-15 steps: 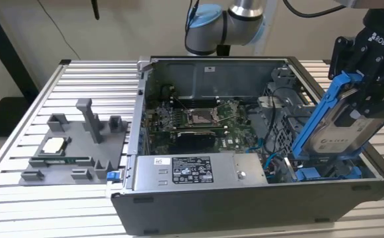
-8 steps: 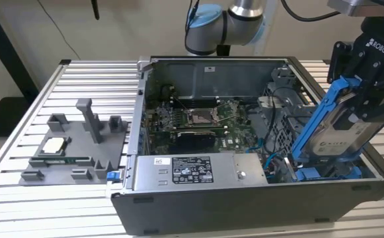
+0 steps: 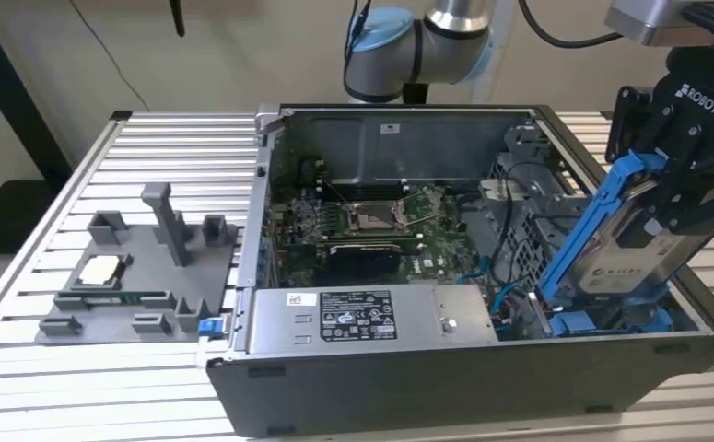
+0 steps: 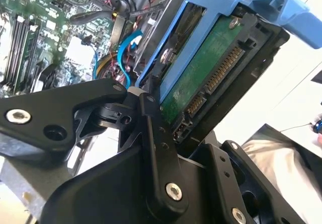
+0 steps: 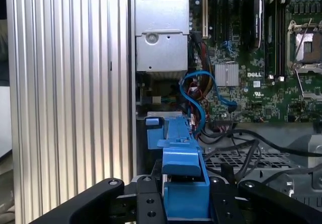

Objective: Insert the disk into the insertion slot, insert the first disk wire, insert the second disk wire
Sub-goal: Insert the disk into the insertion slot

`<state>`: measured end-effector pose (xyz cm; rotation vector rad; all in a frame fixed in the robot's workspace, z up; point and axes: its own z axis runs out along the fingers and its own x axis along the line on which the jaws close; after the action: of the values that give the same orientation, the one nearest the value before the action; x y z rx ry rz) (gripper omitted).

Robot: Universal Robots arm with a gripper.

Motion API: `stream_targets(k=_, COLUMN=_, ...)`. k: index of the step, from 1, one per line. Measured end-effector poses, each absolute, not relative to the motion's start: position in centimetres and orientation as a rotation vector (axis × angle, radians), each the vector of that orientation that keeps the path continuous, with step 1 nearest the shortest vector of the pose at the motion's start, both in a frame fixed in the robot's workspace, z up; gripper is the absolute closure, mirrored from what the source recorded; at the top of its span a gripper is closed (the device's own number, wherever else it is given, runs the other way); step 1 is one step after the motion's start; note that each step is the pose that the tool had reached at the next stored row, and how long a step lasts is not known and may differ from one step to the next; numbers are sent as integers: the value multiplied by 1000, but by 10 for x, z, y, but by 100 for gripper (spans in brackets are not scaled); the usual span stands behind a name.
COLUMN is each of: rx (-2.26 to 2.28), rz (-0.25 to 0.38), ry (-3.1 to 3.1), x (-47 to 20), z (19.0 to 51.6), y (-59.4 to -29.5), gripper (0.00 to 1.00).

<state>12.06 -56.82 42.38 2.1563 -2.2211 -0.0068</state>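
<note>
You have the disk clamped between the 2 fingers of the gripper, held in the air over the exterior view's right end of the open computer case. In that view its long axis stands steeply: the lower end points down at the insertion slot with its blue clips, and the upper end leans toward the exterior view's right. The white label faces the camera, and the blue frame runs along the edge nearer the motherboard. The lower end looks just above the slot, though you cannot tell from here whether it touches. Between the disk and the motherboard lie dark cables and a blue cable, close beside the bay. The grey power-supply box sits along the case's near wall. A grey fixture tray lies well apart on the slatted table. The second wrist view gives you the disk's other face: a green circuit board with a row of gold connector pins, and a black finger pressed against the frame. The first wrist view looks along the frame's thin edge down into the case.
</note>
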Motion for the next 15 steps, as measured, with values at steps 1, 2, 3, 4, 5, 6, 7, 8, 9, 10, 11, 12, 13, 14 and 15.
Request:
stream_targets(k=1, rx=2156, rz=-7, ry=-2221, x=121, z=423, y=-568, gripper=67)
stream_targets(k=2, rx=2156, rz=-7, ry=-2221, x=121, z=422, y=-568, gripper=67)
stream_targets(k=3, rx=2156, rz=-7, ry=-2221, x=121, z=421, y=-568, gripper=67)
stream_targets(k=4, rx=2156, rz=-7, ry=-2221, x=121, z=420, y=-568, gripper=67)
stream_targets(k=5, rx=2156, rz=-7, ry=-2221, x=121, z=419, y=-568, gripper=67)
stream_targets(k=6, rx=2156, rz=-7, ry=-2221, x=121, z=418, y=-568, gripper=67)
stream_targets(k=7, rx=2156, rz=-7, ry=-2221, x=122, z=417, y=-568, gripper=67)
stream_targets(k=8, rx=2156, rz=-7, ry=-2221, x=122, z=416, y=-568, gripper=67)
stream_targets(k=9, rx=2156, rz=-7, ry=-2221, x=122, z=415, y=-568, gripper=67)
stream_targets(k=10, rx=2156, rz=-7, ry=-2221, x=122, z=415, y=-568, gripper=67)
stream_targets(k=11, rx=2156, rz=-7, ry=-2221, x=122, z=414, y=-568, gripper=67)
stream_targets(k=12, rx=2157, rz=-7, ry=-2221, x=123, z=414, y=-568, gripper=67)
stream_targets(k=13, rx=2156, rz=-7, ry=-2221, x=123, z=413, y=-568, gripper=67)
stream_targets(k=14, rx=2156, rz=-7, ry=-2221, x=123, z=413, y=-568, gripper=67)
stream_targets(k=15, rx=2156, rz=-7, ry=-2221, x=123, z=413, y=-568, gripper=67)
